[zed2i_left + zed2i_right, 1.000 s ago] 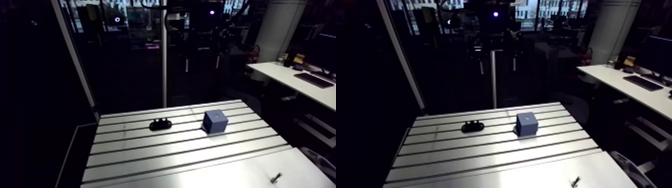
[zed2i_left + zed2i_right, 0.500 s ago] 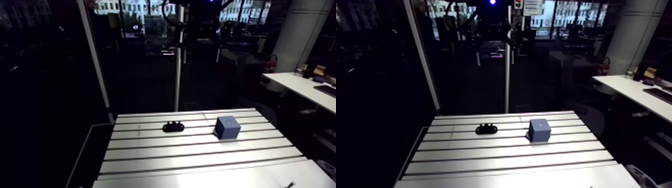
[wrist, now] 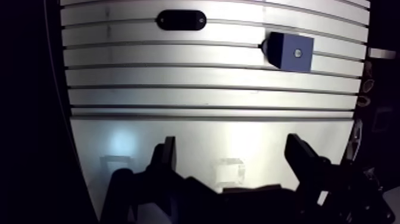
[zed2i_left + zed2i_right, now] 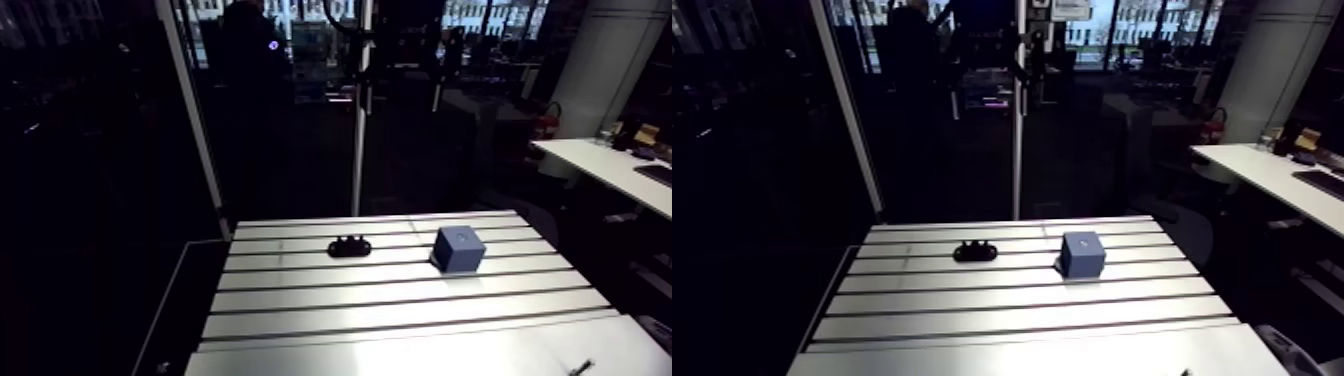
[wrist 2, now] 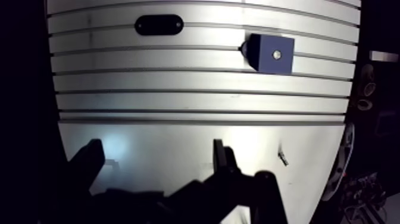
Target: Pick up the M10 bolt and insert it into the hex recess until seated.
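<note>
While the gripper hangs spread and empty, I see the counter filling the arm view's lower half, the blue block right of centre, a black part left of it, and the bolt at the bottom right corner. Small and lying near the counter's edge, it could roll away or slip from my pinch.

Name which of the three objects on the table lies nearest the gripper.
The small bolt, lying beside the open gripper; the blue cube and black oval piece sit farther ahead.
</note>
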### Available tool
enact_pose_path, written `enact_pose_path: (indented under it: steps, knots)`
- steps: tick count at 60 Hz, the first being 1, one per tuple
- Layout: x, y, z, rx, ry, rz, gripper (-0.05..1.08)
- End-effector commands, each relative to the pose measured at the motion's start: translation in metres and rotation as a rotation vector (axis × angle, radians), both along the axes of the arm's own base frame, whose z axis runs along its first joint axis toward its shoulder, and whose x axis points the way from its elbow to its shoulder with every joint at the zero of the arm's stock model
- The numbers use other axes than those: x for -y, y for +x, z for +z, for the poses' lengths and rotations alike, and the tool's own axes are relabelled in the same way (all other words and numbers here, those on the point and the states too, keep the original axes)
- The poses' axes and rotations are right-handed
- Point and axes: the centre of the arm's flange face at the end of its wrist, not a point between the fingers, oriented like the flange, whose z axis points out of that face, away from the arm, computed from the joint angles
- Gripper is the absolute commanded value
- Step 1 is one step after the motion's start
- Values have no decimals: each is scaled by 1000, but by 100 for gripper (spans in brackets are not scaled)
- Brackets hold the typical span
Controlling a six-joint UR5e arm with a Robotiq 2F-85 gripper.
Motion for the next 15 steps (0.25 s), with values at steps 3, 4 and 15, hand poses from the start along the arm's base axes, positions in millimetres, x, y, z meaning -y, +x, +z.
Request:
enact_pose_path:
  steps: [3, 4, 15]
  knots:
    - [0, -6, -5, 8, -6, 1, 0]
    - [0, -7, -5, 7, -7, 1, 0]
    - [0, -11, -13, 21, -11, 1, 0]
